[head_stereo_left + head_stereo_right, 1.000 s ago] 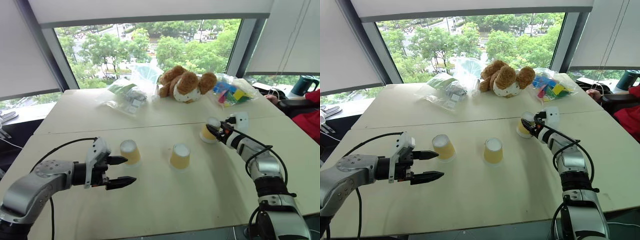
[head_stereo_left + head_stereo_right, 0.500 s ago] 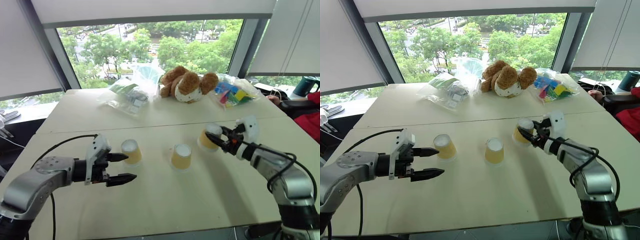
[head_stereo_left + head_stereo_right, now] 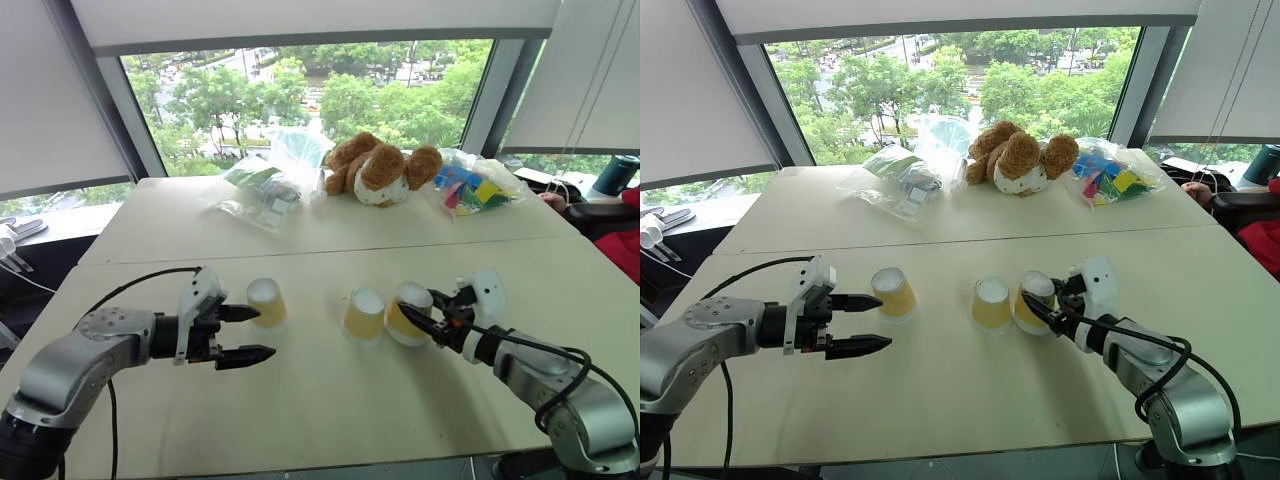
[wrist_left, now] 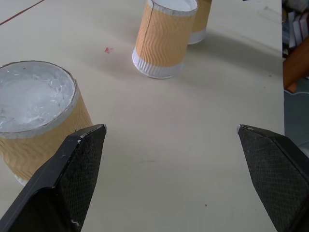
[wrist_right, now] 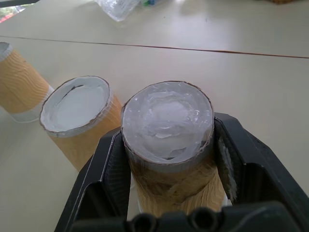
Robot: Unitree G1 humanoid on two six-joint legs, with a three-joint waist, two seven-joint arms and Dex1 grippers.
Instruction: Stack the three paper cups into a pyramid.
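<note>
Yellow-orange cup pinched by right hand touches middle cup; left hand spread.

Daylight from a wide window at twelve o'clock, showing green trees, falls on pale tables flanked by white roller blinds at ten and two.

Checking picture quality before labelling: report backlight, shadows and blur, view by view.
Left eye view: bright window backlights the table, soft shadows fall toward the camera. Left wrist view: nearest cup soft, claw fingers sharp. Right wrist view: held cup sharp.
</note>
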